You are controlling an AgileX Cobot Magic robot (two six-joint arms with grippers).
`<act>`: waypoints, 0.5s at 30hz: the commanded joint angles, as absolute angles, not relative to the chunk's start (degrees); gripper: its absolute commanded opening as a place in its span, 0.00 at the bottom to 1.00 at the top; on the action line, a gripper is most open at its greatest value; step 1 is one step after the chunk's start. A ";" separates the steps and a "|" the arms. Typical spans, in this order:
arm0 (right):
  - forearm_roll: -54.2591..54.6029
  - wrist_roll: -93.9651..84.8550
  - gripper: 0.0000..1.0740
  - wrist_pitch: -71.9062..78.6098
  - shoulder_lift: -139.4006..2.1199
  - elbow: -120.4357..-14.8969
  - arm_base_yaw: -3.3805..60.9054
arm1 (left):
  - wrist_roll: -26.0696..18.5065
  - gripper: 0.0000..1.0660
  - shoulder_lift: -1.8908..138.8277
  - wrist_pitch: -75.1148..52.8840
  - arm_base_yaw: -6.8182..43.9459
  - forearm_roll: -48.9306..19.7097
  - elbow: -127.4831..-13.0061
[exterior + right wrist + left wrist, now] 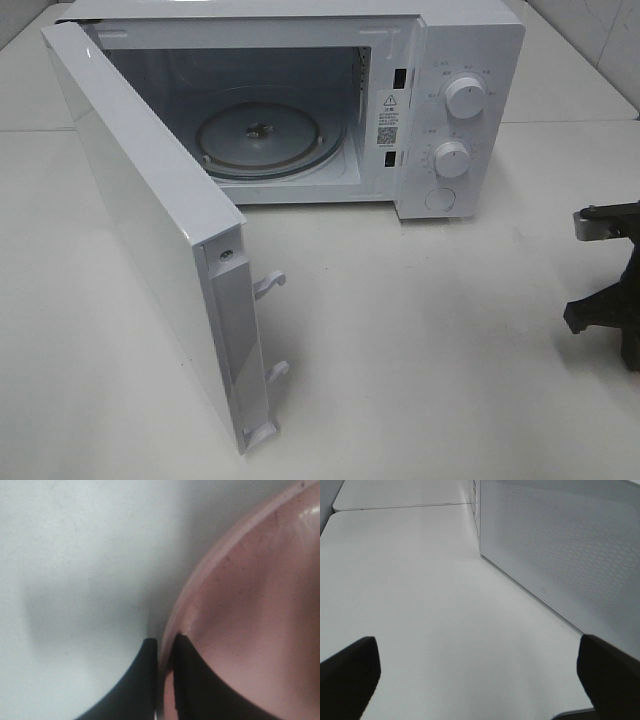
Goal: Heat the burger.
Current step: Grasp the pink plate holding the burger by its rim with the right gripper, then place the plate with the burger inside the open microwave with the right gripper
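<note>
The right claw [165,639] pinched shut on the rim of one pink plate [250,605], burger out of view; the left claw [477,652] gaped wide over the bench [420,580] beside one open-doored microwave [440,60] with two dials [465,97] [452,158].

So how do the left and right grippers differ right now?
The left gripper is wide open with nothing between its fingers; the right gripper is shut on the rim of the pink plate. The left one hangs over the table beside the microwave; the right one sits at the plate's edge. Both have dark fingers.
</note>
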State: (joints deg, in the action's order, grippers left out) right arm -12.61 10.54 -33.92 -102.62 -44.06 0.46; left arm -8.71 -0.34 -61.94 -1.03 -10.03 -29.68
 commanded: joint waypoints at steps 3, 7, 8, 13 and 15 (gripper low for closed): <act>-11.86 10.31 0.00 -33.75 -103.30 -43.77 0.17 | -8.54 0.94 -1.09 -61.19 -1.26 -10.20 -29.79; -11.86 10.31 0.00 -33.80 -103.30 -43.77 0.34 | -8.54 0.94 -1.09 -61.19 -1.26 -10.20 -29.79; -11.86 10.31 0.00 -33.80 -103.30 -43.77 0.34 | -8.54 0.94 -1.09 -61.19 -1.26 -10.20 -29.79; -12.09 11.17 0.00 -34.49 -103.30 -43.77 0.86 | -8.54 0.94 -1.09 -61.19 -1.26 -10.20 -29.79; -13.18 11.86 0.00 -35.24 -103.30 -43.77 2.12 | -8.54 0.94 -1.09 -61.19 -1.26 -10.20 -29.79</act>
